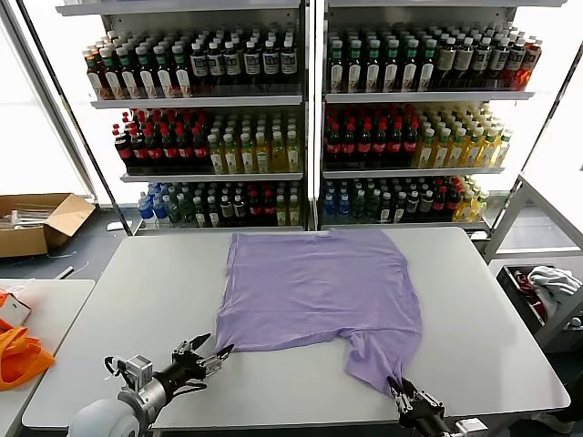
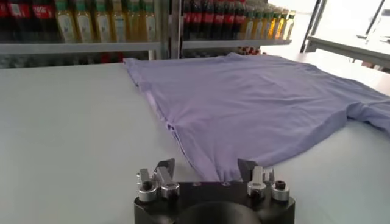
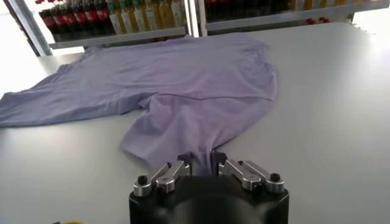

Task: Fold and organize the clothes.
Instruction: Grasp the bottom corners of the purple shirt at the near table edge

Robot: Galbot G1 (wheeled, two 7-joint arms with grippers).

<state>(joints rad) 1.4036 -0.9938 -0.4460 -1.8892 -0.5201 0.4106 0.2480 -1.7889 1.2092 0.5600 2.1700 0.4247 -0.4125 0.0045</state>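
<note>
On the white bench (image 1: 127, 300) in front of the drinks shelves (image 1: 310, 109), the lavender T-shirt (image 1: 314, 287) lies spread flat, plain side up, with one sleeve trailing toward the near edge on the robot's right. That trailing sleeve looks like the reason for the right arm's position: the right gripper (image 3: 202, 165) sits low at the near edge with its fingers (image 3: 183, 165) pinched together on the tip of the sleeve, the cloth bunching where it enters them. I'd judge it has taken hold so the sleeve can be lifted and folded back over the body.

The left gripper (image 2: 205, 172) reaches in low and nearly level from the near left, its fingers (image 2: 164, 167) parted, straddling the shirt's near left corner; the hem lies between them, but they have not gripped it yet as far as I can see. Both forearms stay close to the bench surface, wrists pointing away from the robot toward the shelves. An orange cloth (image 1: 20, 355) rests on a side table, well apart.
</note>
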